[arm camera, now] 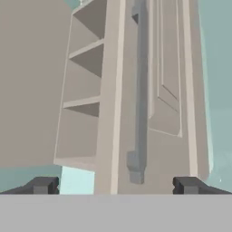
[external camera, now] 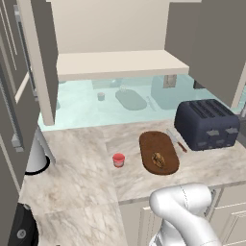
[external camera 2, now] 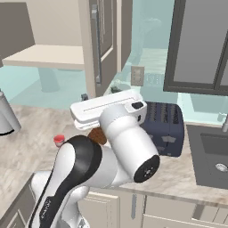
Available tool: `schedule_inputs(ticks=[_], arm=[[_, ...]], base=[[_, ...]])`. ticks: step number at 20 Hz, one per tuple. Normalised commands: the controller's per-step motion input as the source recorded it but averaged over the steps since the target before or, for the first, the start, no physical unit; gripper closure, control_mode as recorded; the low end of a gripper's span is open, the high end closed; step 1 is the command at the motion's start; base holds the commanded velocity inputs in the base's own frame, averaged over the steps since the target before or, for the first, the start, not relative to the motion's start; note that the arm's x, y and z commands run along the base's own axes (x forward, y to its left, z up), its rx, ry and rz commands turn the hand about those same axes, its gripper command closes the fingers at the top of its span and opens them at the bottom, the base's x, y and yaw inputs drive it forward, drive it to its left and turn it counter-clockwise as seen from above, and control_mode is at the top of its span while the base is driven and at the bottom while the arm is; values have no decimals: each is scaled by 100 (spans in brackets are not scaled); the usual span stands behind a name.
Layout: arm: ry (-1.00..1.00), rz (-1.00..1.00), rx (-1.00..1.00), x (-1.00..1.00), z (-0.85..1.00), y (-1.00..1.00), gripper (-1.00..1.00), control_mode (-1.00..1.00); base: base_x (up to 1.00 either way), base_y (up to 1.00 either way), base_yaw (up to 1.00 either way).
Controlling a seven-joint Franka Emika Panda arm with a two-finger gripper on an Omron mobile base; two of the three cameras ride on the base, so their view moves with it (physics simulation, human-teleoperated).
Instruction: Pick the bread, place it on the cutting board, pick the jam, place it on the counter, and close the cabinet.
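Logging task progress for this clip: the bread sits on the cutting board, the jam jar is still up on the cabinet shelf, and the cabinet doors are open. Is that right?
Not quite. The jam is already down on the counter, left of the cutting board, as the left base view shows. The rest stands: the bread lies on the board, and the cabinet doors are open.

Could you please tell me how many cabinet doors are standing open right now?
2. The left door is swung out at the shelf's left end; the right door stands open beside the toaster, its handle straight ahead of the open gripper.
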Motion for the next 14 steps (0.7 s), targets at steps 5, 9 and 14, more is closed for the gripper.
schedule_inputs(ticks=[5, 9, 14], arm=[[0, 17, 0, 31, 0, -18, -100, -100], [0, 18, 0, 28, 0, -8, -100, -100], [0, 19, 0, 29, 0, -1, -100, -100]], base=[[0, 0, 0], [0, 0, 0], [0, 0, 0]])
